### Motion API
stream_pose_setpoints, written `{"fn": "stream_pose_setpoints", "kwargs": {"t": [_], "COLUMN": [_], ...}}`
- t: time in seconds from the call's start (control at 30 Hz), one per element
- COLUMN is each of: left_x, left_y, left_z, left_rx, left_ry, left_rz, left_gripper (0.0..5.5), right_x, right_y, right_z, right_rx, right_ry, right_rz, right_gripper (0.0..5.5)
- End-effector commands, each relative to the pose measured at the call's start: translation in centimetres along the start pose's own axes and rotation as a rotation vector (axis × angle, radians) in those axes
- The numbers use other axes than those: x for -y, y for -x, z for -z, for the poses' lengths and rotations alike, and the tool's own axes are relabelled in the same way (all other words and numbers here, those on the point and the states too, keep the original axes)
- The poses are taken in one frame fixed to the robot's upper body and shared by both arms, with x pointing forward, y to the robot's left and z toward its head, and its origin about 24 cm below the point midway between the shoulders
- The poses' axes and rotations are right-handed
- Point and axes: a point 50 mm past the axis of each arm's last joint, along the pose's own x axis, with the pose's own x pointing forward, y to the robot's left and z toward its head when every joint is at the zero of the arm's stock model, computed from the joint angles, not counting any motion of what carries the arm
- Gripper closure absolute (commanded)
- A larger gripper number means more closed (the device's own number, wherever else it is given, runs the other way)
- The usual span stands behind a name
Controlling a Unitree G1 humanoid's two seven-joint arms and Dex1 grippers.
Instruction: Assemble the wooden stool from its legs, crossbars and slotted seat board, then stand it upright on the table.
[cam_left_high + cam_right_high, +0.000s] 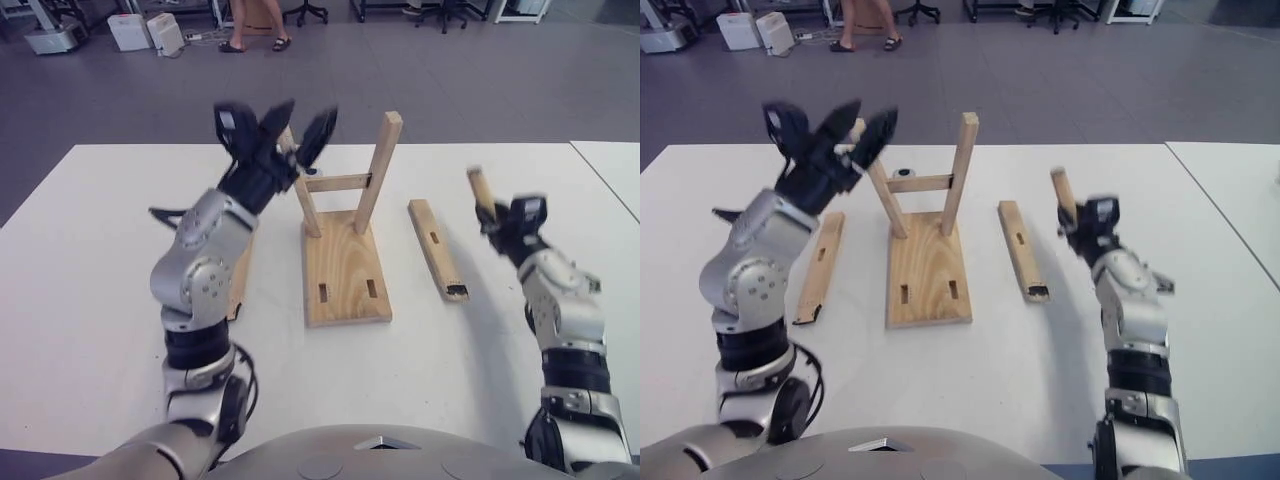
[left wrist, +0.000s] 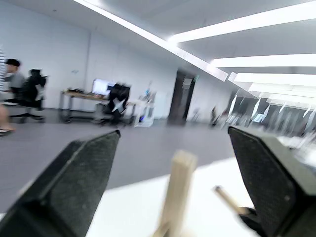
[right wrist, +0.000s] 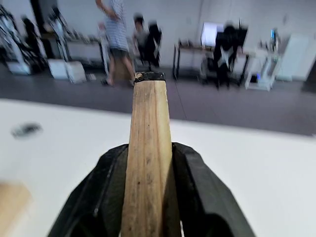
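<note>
Two legs are standing up from the far end of the slotted seat board, which is lying flat in the middle of the white worktop. The left standing leg is leaning towards the robot's left, and the right standing leg is rising taller beside it. A crossbar is running between the two. At the board's near end, two slots are lying open.

The left gripper is hovering over the far part of the worktop with its fingers spread wide. The top of the left standing leg is showing between them, and whether either finger is touching it cannot be told.

The right gripper is hanging above the right side of the worktop. It is pinching a wooden stick whose free end is pointing up and away from the robot.

One loose leg is lying flat just right of the board. Another loose leg is lying to its left, partly hidden behind the left arm.
</note>
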Motion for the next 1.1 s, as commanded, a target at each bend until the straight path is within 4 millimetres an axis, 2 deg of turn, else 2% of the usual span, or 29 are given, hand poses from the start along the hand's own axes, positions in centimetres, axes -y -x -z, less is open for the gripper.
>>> {"fn": "stream_pose_setpoints", "kwargs": {"t": [0.03, 0.1, 0.17, 0.27, 0.57, 0.77, 0.87, 0.9, 0.97, 1.0, 1.03, 1.1], "left_x": [1.5, 2.1, 2.5, 2.7, 2.0, 2.3, 2.5, 2.5, 1.7, 0.4, -1.3, -4.5], "left_y": [-3.5, -3.7, -3.6, -3.0, -3.1, -3.3, -3.3, -3.2, -3.0, -2.5, -0.5, 5.5], "left_z": [-3.0, -3.2, -3.1, -2.9, -2.3, -2.2, -2.2, -2.3, -2.6, -2.7, -3.0, -3.4], "left_rx": [0.058, 0.039, 0.023, -0.003, -0.058, -0.04, -0.031, -0.023, -0.014, -0.011, -0.01, -0.036], "left_ry": [0.258, 0.301, 0.319, 0.323, 0.278, 0.29, 0.295, 0.294, 0.254, 0.219, 0.172, 0.047], "left_rz": [0.054, 0.081, 0.092, 0.104, 0.09, 0.096, 0.111, 0.11, 0.045, -0.05, -0.144, -0.322], "left_gripper": [1.45, 1.45, 1.82, 2.41, 4.09, 5.05, 5.1, 5.1, 5.1, 5.1, 5.1, 5.1], "right_x": [-8.7, -10.5, -11.2, -11.4, -11.5, -11.6, -11.7, -11.7, -11.2, -9.5, -7.7, -4.5], "right_y": [-0.8, -0.6, -0.6, -0.8, -1.1, -1.0, -1.1, -1.1, -0.6, -0.2, 0.4, 1.6], "right_z": [-11.7, -12.4, -12.5, -12.3, -12.1, -11.9, -11.9, -11.7, -10.4, -9.1, -7.9, -5.5], "right_rx": [0.459, 0.498, 0.509, 0.505, 0.497, 0.497, 0.492, 0.482, 0.404, 0.328, 0.26, 0.14], "right_ry": [0.223, 0.234, 0.227, 0.213, 0.241, 0.262, 0.264, 0.26, 0.263, 0.261, 0.254, 0.245], "right_rz": [-0.462, -0.522, -0.538, -0.535, -0.527, -0.524, -0.529, -0.537, -0.546, -0.488, -0.423, -0.297], "right_gripper": [4.18, 4.18, 4.18, 4.18, 4.18, 4.18, 4.18, 3.81, 3.48, 3.29, 3.13, 2.87]}}
